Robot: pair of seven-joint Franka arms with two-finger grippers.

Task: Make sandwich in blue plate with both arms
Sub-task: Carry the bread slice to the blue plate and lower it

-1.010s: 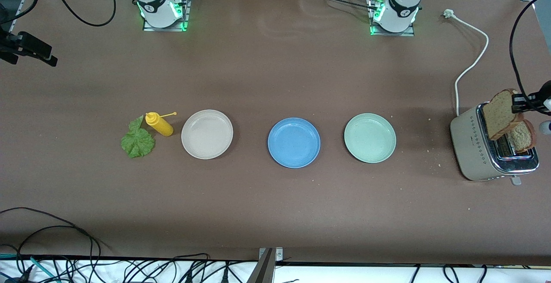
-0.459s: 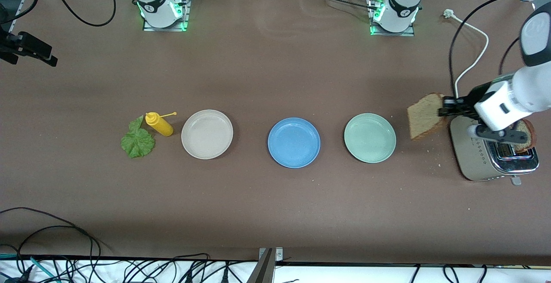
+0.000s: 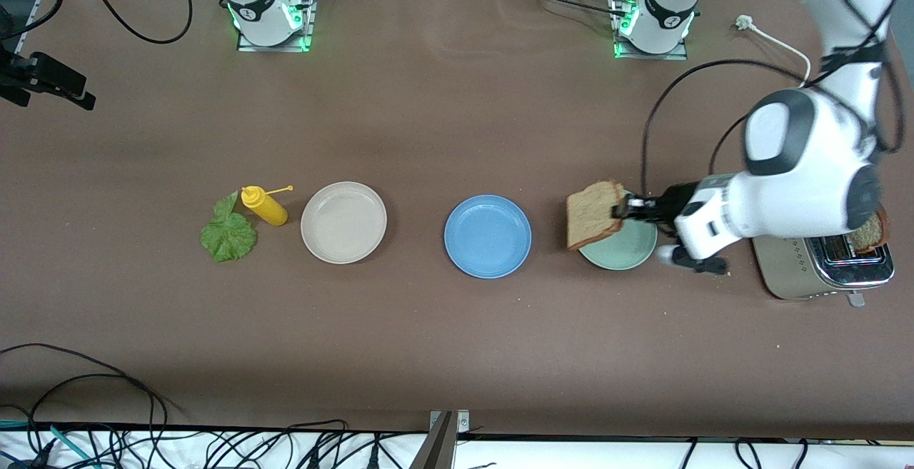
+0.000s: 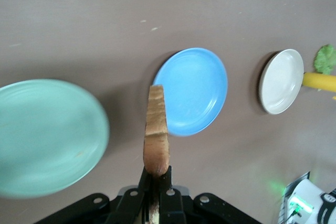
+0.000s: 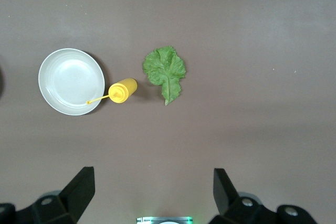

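Note:
My left gripper (image 3: 620,210) is shut on a brown bread slice (image 3: 591,213) and holds it on edge over the pale green plate's rim, on the side toward the blue plate (image 3: 488,236). In the left wrist view the slice (image 4: 156,135) stands edge-on in the shut gripper (image 4: 156,179), with the bare blue plate (image 4: 194,93) past it. A second bread slice (image 3: 867,232) sits in the toaster. The green lettuce leaf (image 3: 228,232) lies on the table at the right arm's end. My right gripper (image 5: 152,187) is open and empty, high over the lettuce (image 5: 165,70).
A pale green plate (image 3: 621,253) and a beige-white plate (image 3: 343,222) flank the blue plate. A yellow squeeze bottle (image 3: 265,206) lies between the lettuce and the beige plate. A silver toaster (image 3: 807,273) stands at the left arm's end, its white cord trailing toward the bases.
My left arm has carried the bread slice from the toaster along the table to over the pale green plate. The right arm has not visibly moved.

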